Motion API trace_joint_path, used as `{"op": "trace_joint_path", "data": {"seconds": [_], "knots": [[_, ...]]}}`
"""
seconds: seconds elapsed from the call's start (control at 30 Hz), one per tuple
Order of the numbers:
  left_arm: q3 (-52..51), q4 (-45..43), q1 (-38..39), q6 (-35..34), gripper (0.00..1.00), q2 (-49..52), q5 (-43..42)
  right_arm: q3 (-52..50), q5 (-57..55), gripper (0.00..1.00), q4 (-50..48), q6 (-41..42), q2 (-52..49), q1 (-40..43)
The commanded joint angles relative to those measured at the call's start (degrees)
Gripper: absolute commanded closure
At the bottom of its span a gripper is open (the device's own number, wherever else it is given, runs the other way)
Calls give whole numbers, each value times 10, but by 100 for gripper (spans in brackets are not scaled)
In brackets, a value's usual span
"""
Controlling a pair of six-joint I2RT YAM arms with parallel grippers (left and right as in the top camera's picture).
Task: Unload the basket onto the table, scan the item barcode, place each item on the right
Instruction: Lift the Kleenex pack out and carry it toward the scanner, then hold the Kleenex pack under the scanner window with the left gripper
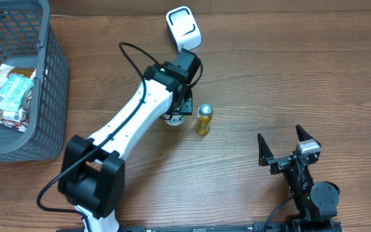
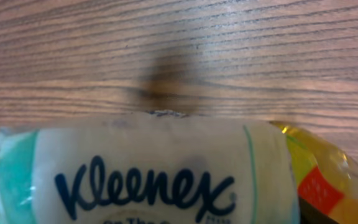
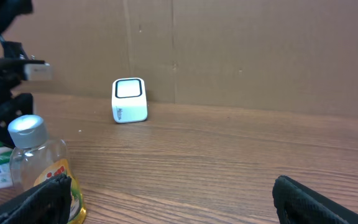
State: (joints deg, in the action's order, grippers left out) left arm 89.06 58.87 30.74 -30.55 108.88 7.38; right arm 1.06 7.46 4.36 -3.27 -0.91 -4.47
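Basket (image 1: 51, 84): dark grey mesh, at the table's (image 1: 288, 71) far left, cut off by the frame edge. Inside it lies a teal-and-white packet (image 1: 11, 91), on top of other wrappers that are too small to read.

Bottle (image 1: 203, 120): small, clear, yellow liquid, silver cap. It stands upright near mid-table, well apart from the basket. The label is red and yellow; its text is blurred.

Table: brown wood grain.

Backdrop: a cardboard wall (image 3: 260, 50) along the far edge, with vertical seams.

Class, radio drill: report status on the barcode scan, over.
Right pincer open, near edge. Left pincer at Kleenex pack, grip unclear. Scanner beyond; yellow bottle stands beside pack.
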Motion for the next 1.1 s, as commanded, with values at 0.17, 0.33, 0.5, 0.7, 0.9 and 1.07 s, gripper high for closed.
{"op": "trace_joint_path", "data": {"seconds": [0.17, 0.33, 0.5, 0.7, 0.9, 1.07], "knots": [[-2, -26, 7, -29, 73, 34, 53, -6, -3, 0, -2, -2, 1, 4], [-4, -39, 7, -29, 72, 43, 55, -6, -3, 0, -2, -2, 1, 4], [-6, -39, 7, -20, 72, 43, 70, -6, -3, 0, -2, -2, 1, 4], [-19, -49, 7, -8, 66, 43, 70, -6, -3, 0, -2, -2, 1, 4], [-25, -71, 2, 33, 53, 43, 62, -6, -3, 0, -2, -2, 1, 4], [-25, -68, -5, 64, 52, 43, 54, -6, -3, 0, -2, -2, 1, 4]]}}
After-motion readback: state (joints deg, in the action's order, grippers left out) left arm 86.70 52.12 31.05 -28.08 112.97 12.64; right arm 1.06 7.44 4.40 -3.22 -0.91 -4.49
